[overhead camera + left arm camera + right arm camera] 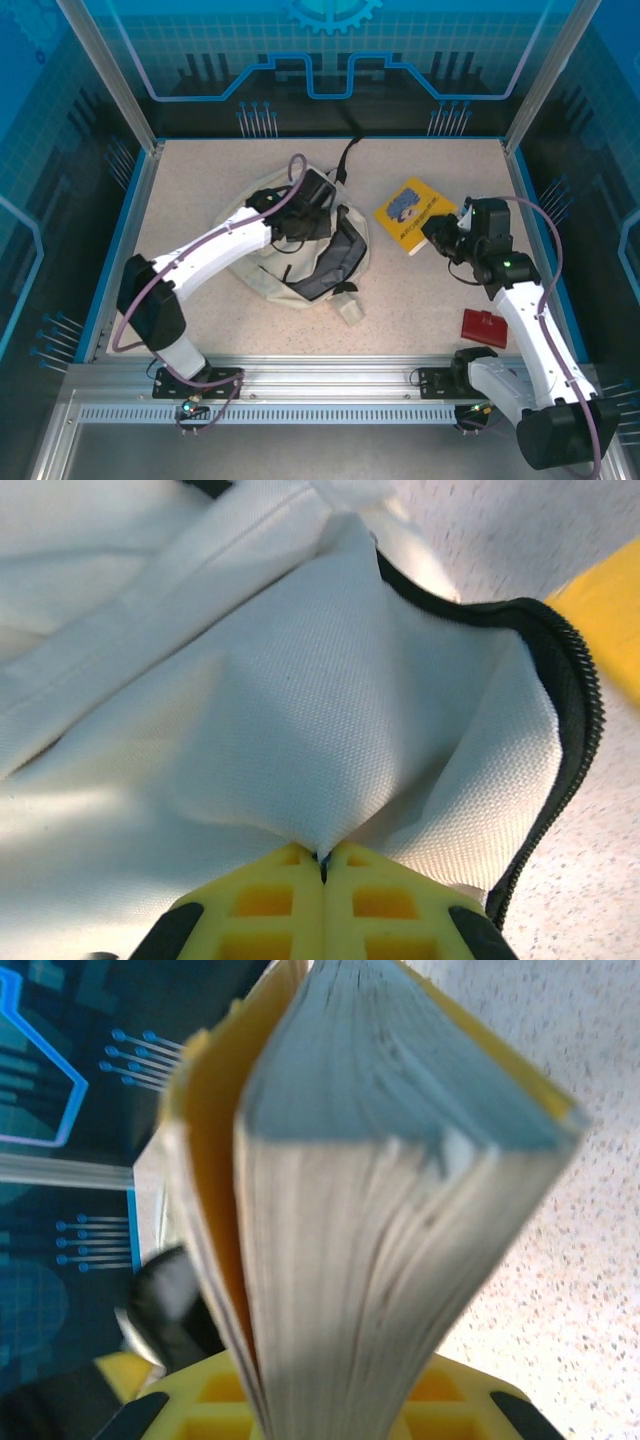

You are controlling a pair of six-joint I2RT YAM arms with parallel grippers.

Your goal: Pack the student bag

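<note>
left claw point(322, 865) pinches student bag point(330, 710) fabric; right claw point(330, 1410) clamps yellow book point(380, 1210), cover writing illegible.

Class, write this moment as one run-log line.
left tool: pinching student bag fabric | right tool: gripping yellow book

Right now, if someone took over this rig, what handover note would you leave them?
Left gripper: jaws shut, pinching the student bag fabric beside its open zip.
Right gripper: jaws shut on the yellow book, right of the bag.
Red item lies on the table near the right arm's base.
Done: bag mouth gripped, book gripped.
Left: put the book in, then likely the red item.
</note>
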